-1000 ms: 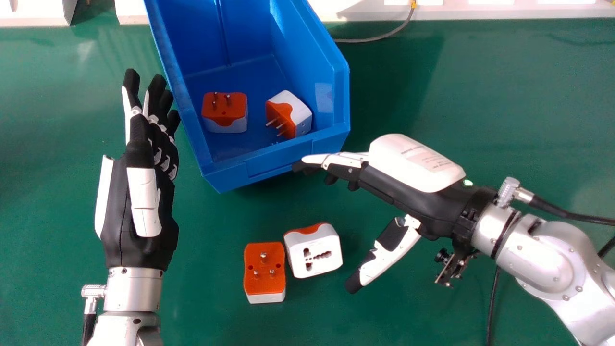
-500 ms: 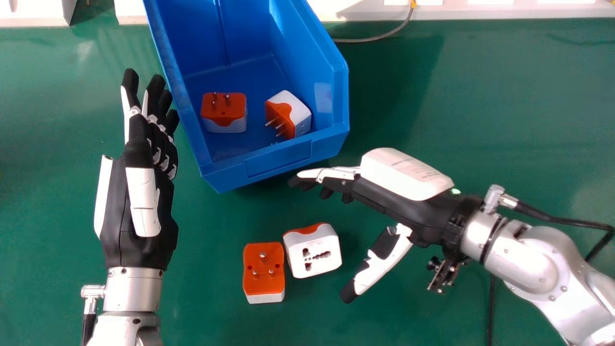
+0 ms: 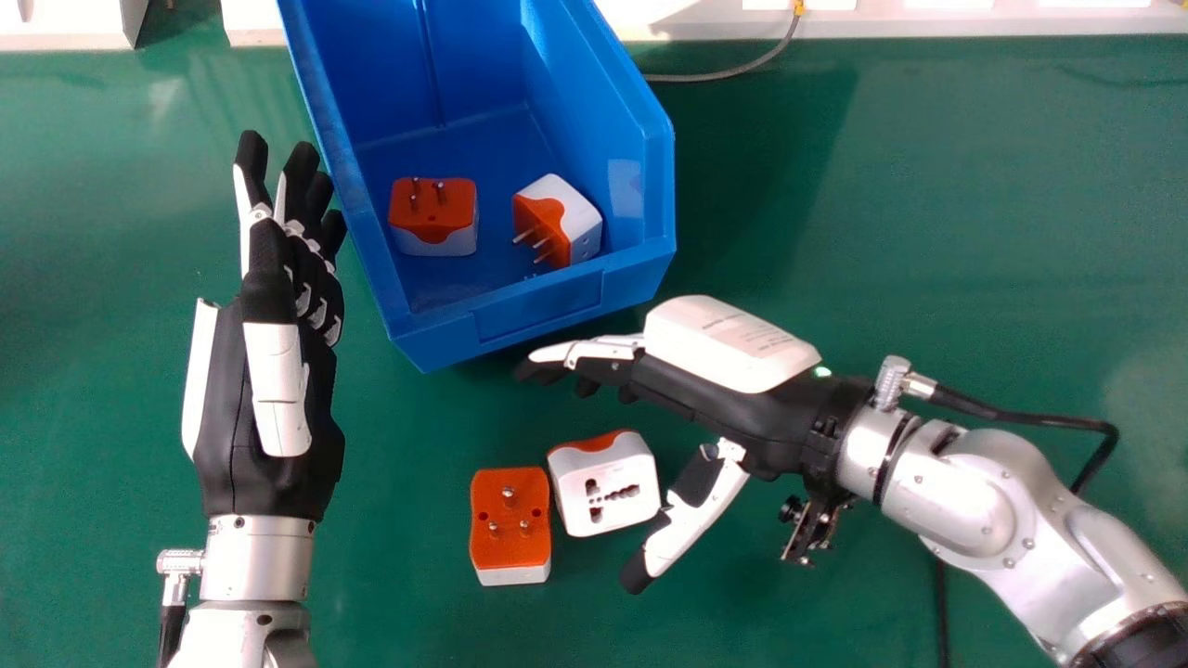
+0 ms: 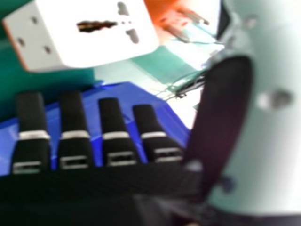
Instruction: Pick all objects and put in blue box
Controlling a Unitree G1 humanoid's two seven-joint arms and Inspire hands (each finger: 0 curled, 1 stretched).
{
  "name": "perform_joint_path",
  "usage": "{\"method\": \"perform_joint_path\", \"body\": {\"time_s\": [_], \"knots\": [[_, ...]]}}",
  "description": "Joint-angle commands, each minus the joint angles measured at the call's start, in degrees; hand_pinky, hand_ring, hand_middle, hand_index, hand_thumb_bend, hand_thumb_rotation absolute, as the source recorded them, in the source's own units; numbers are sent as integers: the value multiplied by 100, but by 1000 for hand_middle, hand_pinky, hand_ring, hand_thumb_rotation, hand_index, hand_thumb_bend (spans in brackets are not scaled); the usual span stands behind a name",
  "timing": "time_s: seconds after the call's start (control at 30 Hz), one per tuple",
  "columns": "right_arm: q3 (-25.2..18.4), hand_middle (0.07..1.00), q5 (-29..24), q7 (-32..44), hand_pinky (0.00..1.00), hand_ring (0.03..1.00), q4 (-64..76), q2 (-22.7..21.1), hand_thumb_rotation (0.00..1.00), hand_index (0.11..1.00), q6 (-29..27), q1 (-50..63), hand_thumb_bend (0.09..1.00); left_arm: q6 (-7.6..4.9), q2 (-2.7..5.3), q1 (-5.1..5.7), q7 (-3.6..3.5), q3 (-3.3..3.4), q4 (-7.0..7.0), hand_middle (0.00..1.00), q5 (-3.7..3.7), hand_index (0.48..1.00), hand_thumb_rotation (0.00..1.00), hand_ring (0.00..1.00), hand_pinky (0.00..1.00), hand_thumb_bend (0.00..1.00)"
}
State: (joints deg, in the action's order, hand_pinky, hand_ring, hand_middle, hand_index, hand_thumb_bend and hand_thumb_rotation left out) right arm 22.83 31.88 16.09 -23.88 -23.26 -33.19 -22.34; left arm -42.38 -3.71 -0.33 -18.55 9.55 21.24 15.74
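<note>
My right hand (image 3: 733,399) is open in the head view, its fingers above and its thumb just right of a white adapter (image 3: 608,492) with an orange edge. Left of that adapter, an orange-topped adapter (image 3: 510,520) lies pins up on the table. Two more orange and white adapters, one (image 3: 434,218) at left and one (image 3: 560,223) at right, rest inside the blue box (image 3: 538,311). Open and empty, my left hand (image 3: 269,399) is beside the box's left wall. In the right hand view, the white adapter (image 4: 101,33) is near my right hand (image 4: 113,141), not held.
The green table (image 3: 928,213) extends around the box. A grey cable (image 3: 733,74) curves behind the box by a white ledge (image 3: 891,23) at the far edge. Black cable (image 3: 1030,416) hangs off the right wrist.
My right hand has moved left and toward the near side of the table, closer to the white adapter. The left hand and the adapters have stayed in place.
</note>
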Motion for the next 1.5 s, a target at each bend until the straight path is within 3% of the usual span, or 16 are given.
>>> {"method": "perform_joint_path", "body": {"time_s": [0.0,0.13,0.53,0.7,1.47], "knots": [[33,824,60,-164,627,750,-21,46,290,846,-113,-202,1000,-134,3,-26,-5,-13,-128,1000,-52,1000,1000,1000,1000,870],[125,822,183,-311,618,745,-240,103,292,844,-208,-282,1000,-146,8,-25,1,-19,-118,1000,-73,1000,1000,1000,1000,870],[247,812,269,-537,602,730,-820,128,286,841,-503,-482,1000,-151,-5,-21,-46,-3,-75,1000,-24,1000,1000,1000,1000,870],[274,807,328,-622,611,734,-960,146,268,835,-561,-520,1000,-117,-18,-3,-72,-5,-122,1000,7,1000,1000,1000,1000,870],[390,802,364,-688,625,741,-1706,269,255,823,-819,-922,1000,-126,-32,-9,-67,-4,-114,1000,-24,1000,1000,1000,1000,880]]}}
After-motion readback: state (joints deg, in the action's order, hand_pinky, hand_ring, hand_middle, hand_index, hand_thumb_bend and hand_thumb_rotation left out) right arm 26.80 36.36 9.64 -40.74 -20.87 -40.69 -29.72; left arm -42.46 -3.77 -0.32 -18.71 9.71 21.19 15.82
